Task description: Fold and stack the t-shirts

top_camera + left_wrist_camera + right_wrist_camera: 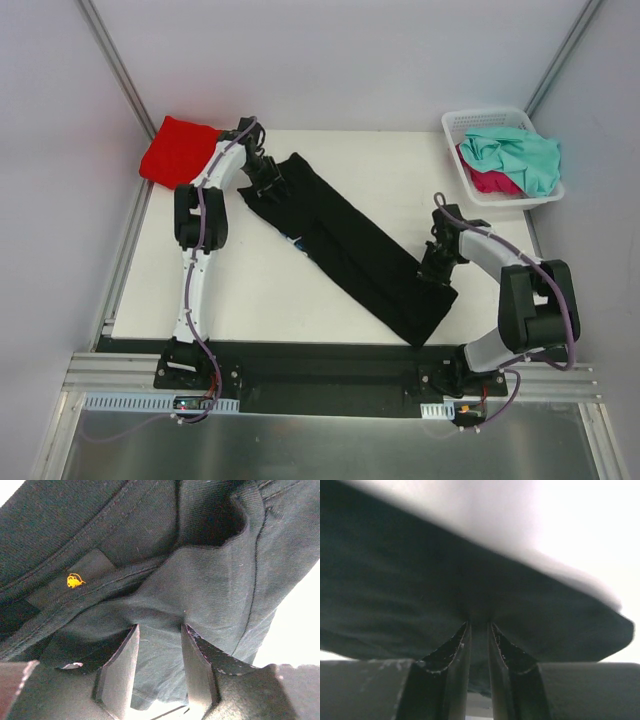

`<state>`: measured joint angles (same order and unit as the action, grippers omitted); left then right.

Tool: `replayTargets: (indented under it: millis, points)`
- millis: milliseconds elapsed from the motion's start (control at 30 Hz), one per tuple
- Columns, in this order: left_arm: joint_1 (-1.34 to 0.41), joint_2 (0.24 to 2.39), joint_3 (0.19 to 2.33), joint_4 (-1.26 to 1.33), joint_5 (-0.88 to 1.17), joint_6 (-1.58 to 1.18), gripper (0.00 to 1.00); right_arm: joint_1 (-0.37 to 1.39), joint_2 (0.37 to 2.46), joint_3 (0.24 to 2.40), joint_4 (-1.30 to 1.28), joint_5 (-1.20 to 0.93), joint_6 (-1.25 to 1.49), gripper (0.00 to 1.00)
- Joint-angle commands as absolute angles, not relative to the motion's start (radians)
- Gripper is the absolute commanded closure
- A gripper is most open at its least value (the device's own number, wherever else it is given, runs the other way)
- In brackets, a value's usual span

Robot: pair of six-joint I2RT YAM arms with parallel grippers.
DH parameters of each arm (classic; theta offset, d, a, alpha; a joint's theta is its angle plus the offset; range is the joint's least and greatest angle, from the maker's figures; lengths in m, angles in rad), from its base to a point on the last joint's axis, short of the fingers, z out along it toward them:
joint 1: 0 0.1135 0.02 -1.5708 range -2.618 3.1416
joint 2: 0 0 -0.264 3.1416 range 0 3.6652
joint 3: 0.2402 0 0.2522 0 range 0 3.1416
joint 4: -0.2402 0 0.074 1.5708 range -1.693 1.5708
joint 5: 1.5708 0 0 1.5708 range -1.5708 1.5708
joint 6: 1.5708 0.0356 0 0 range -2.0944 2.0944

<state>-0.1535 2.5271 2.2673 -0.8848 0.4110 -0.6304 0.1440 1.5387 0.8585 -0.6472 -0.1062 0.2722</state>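
The black t-shirt (350,245) lies as a long folded strip running diagonally from back left to front right on the white table (250,290). My left gripper (265,180) is part open over its collar end; the left wrist view shows black cloth (210,580) between the fingers of the left gripper (160,627), beside a label with a small yellow mark (75,581). My right gripper (432,268) is slightly open over the hem end; in the right wrist view black cloth (395,590) lies under the right gripper (479,623). A folded red t-shirt (178,150) lies at the back left corner.
A white lattice basket (490,113) stands at the back right with a teal-mint shirt (520,155) crumpled over a magenta-pink one (490,182). White walls and metal posts surround the table. A black rail runs along the near edge.
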Motion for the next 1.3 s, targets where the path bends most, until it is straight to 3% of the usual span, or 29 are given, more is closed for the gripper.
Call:
replayTargets:
  millis: [0, 267, 467, 700, 1000, 1267]
  points:
    - [-0.130, 2.591, 2.345, -0.928, 0.376, -0.603, 0.61, 0.274, 1.457, 0.828, -0.698, -0.201, 0.331, 0.77]
    - [-0.126, 2.643, 2.457, -0.923, 0.431, -0.609, 0.61, 0.723, 1.495, 0.813, -0.583, -0.247, 0.607, 0.77]
    - [-0.120, 2.596, 2.396, -0.922, 0.433, -0.582, 0.60, 0.917, 1.563, 1.050, -0.716, -0.114, 0.631, 0.77]
    - [-0.150, 2.364, 2.275, -0.905, 0.182, -0.494, 0.60, 0.917, 1.572, 1.121, -0.801, -0.037, 0.581, 0.75]
    - [-0.181, 2.220, 2.178, -0.910, 0.117, -0.459, 0.60, 0.878, 1.572, 1.152, -0.899, 0.133, 0.514, 0.74]
    - [-0.238, 1.972, 1.784, -0.882, 0.023, -0.492, 0.60, 0.553, 1.563, 1.003, -0.761, 0.041, 0.378, 0.74]
